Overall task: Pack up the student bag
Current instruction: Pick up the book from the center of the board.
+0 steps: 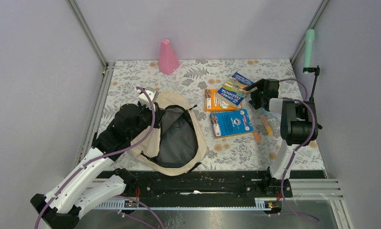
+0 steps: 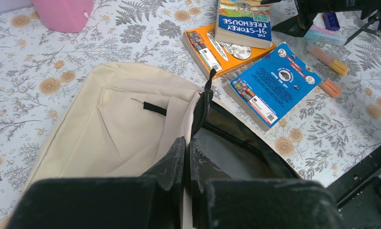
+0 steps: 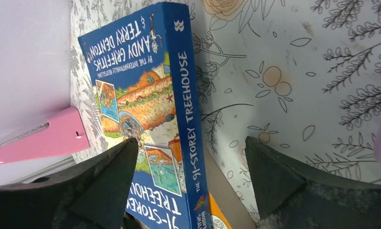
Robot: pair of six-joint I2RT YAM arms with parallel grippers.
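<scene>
Black fingers (image 2: 176, 162) of the left gripper (image 2: 188, 143) crowd the foreground of the left wrist view, pressed together on the dark zippered rim of the student bag (image 2: 121, 124), a large soft cream fabric backpack with black straps. The bag lies on the floral-printed tablecloth (image 1: 131, 81) left of centre, just ahead of the left arm, with its mouth gaping and its dark lining on show.

To the bag's right sit three paperbacks. A blue-covered paperback (image 1: 231, 123) lies flat nearest the bag. Beyond it an orange paperback (image 1: 210, 100) lies under one corner of a blue "91-Storey Treehouse" paperback (image 3: 131, 71).

The right gripper (image 3: 189, 143) hangs over the Treehouse book with its jaws spread wide. The book's spine runs up between them and nothing is held. Whether either finger touches the cover cannot be told.

A yellow-and-orange marker pen (image 1: 267, 125) and a short orange marker (image 1: 256, 136) lie between the books and the right arm. A pink cone-shaped block (image 1: 168, 57) stands at the table's far edge, well apart from the bag.
</scene>
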